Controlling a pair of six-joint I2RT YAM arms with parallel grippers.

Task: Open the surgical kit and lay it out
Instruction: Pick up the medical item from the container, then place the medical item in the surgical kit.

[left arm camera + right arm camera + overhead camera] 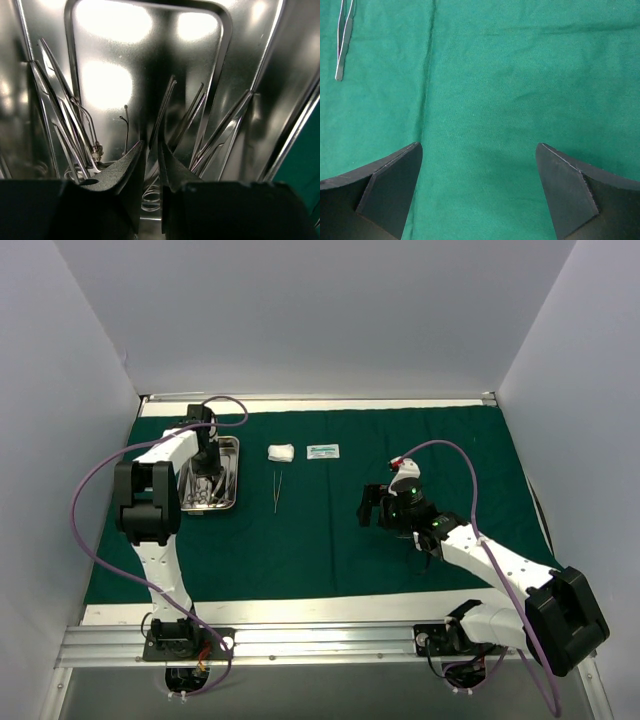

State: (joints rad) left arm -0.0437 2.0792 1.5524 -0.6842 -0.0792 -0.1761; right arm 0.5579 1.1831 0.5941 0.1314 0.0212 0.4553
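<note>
Steel forceps point(165, 107) are clamped by the left end effector point(151, 150) for removal from the tray point(150, 55); the right end effector point(479, 145) is held apart.

From the top view, the instruments point(205, 492) in the tray point(228, 448) are way too tiny for me to sort out. On the left wrist cam I can't tell if the left gripper point(151, 150) actually pinches anything. On the right wrist cam the tweezers point(339, 72) run off the top edge.

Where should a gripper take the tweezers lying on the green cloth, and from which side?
Mid-length on the tweezers, from straight above, fingers closing across the narrow width. They lie flat on the cloth, long and thin, so probably only the sides offer a hold.
</note>
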